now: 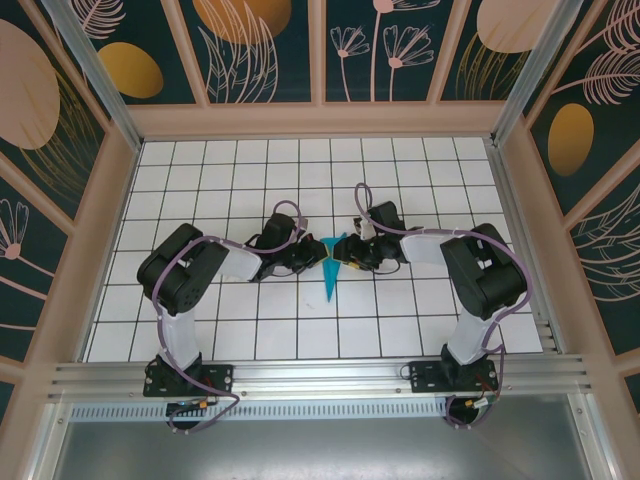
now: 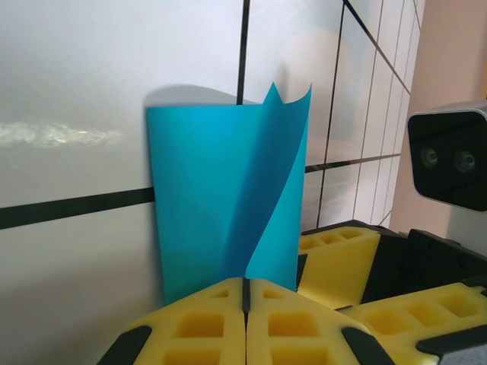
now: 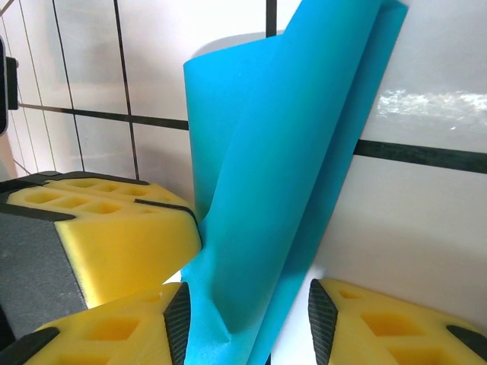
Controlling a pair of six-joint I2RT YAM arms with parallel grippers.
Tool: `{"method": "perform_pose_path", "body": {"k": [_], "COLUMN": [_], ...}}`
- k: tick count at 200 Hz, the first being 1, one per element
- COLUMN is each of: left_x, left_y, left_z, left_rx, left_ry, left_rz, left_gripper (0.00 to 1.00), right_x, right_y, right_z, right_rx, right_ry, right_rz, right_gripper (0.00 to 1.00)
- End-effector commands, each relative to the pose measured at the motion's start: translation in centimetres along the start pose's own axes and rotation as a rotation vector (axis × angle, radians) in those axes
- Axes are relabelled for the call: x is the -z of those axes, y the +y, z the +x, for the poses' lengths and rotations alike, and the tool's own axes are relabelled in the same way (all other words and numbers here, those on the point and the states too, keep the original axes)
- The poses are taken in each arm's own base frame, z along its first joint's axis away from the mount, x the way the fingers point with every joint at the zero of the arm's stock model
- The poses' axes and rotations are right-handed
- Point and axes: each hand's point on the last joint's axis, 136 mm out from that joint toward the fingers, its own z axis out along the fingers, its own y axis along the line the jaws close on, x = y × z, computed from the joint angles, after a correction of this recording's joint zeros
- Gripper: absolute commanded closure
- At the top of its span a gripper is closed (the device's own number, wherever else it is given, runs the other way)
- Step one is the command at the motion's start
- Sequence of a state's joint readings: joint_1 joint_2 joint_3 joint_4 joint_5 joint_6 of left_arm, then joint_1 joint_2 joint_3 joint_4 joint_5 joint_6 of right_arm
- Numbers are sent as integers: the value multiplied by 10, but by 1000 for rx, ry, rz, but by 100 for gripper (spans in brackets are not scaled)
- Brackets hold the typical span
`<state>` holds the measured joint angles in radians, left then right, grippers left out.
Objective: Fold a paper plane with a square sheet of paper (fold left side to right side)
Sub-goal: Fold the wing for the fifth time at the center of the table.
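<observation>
The paper plane (image 1: 330, 276) is a slim cyan-blue dart on the white grid table (image 1: 400, 330), its point toward the near edge. Both grippers meet at its far, wide end. My left gripper (image 1: 317, 257) comes in from the left. In the left wrist view its yellow pads (image 2: 245, 286) are pressed together where the raised wing of the plane (image 2: 221, 190) runs into their seam. My right gripper (image 1: 351, 258) (image 3: 247, 323) stands open astride the standing fold (image 3: 289, 152); the left pad touches the paper and the right pad is apart from it.
The left gripper's yellow finger (image 3: 122, 232) presses against the paper beside my right jaws. The right arm's fingers (image 2: 338, 258) and wrist camera (image 2: 449, 156) sit close on the right. Wooden walls (image 1: 120, 230) enclose the table; a metal rail (image 1: 320, 375) runs along the near edge.
</observation>
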<state>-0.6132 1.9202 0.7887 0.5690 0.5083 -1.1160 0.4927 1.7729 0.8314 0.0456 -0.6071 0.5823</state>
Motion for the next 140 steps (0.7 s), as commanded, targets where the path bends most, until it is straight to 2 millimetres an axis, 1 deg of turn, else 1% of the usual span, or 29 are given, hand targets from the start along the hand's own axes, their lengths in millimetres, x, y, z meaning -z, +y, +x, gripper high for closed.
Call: {"method": "perform_pose_path", "body": {"k": [1,80,111,140], "left_x": [2,3,1,-1], "left_y": [1,10,15,16], "left_z": [-8,-10,-11,-11], "left_rx": [-29,-36,-32,-32], "left_ry": [-23,-36,-41,-36], "left_rz": [-26,-63,-75,-70], "left_gripper": [95,95,95,96], "right_x": [-10,-10,-2,12], "right_y": [-6,-5,-3,5], "right_z": [7,7,4,0], "right_rx": [20,26,42,65], "right_ry": [33,36,9,-35], "right_rz": [13,18,23,10], "right_gripper": [51,50,50,49]}}
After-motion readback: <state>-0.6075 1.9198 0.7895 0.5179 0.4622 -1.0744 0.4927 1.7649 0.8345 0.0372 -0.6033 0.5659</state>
